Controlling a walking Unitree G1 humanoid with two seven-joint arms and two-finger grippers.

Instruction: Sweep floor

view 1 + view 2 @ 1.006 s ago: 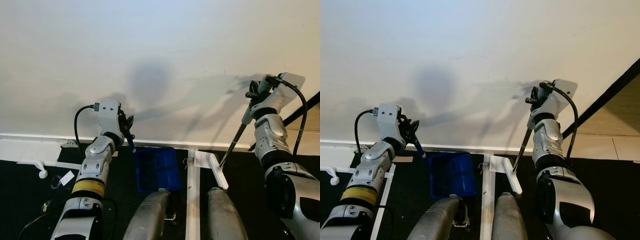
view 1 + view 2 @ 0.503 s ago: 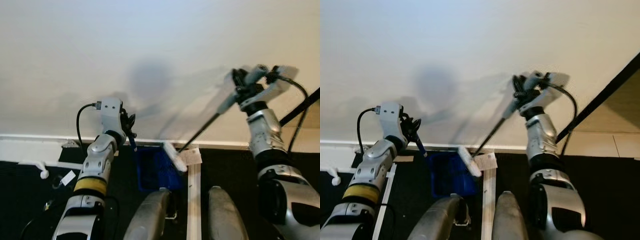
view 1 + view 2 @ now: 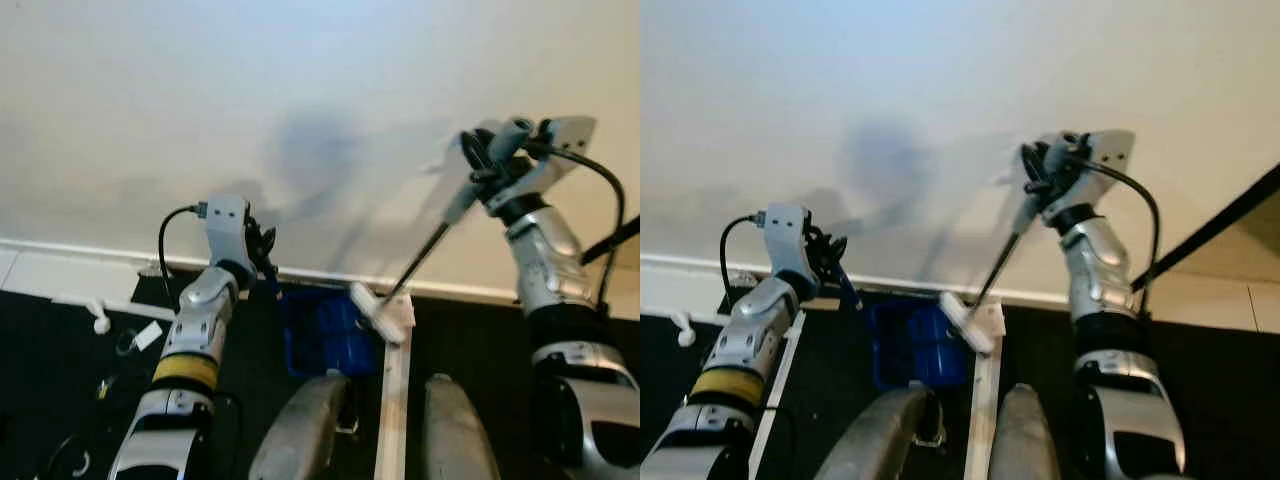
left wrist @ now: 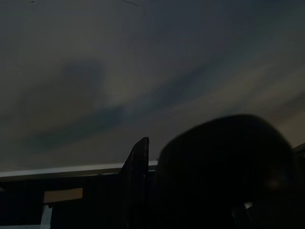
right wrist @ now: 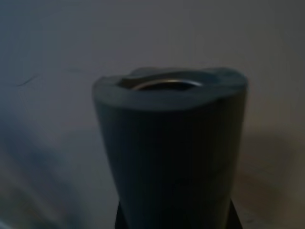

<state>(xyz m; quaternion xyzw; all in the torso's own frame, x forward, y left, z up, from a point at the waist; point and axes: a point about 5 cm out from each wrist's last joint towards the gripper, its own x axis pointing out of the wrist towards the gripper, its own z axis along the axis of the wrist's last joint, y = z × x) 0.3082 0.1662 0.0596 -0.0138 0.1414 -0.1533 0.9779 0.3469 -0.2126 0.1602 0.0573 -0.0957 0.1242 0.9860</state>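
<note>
My left gripper (image 3: 264, 252) is shut on the blue handle of a blue dustpan (image 3: 322, 332), which rests on the dark floor by the baseboard, between my arms. Raised at the upper right, my right gripper (image 3: 482, 166) is shut on the grey grip of a broom (image 3: 458, 198). The broom's thin dark rod slants down and left to a white brush head (image 3: 376, 312) at the dustpan's right edge. In the right wrist view the grip's round end (image 5: 171, 143) stands close before the camera. The left wrist view is dark, with one black finger (image 4: 136, 181) against the wall.
A white wall and white baseboard (image 3: 80, 250) stand directly ahead. A white strip (image 3: 394, 400) runs along the dark floor between my two grey feet (image 3: 300, 430). Small white items and a paper tag (image 3: 150, 335) lie at the left. A black diagonal edge (image 3: 622, 232) crosses the far right.
The right arm swung the broom left, carrying the brush head from right of the white strip to the dustpan's edge. The left arm and dustpan held still. The camera shifted slightly.
</note>
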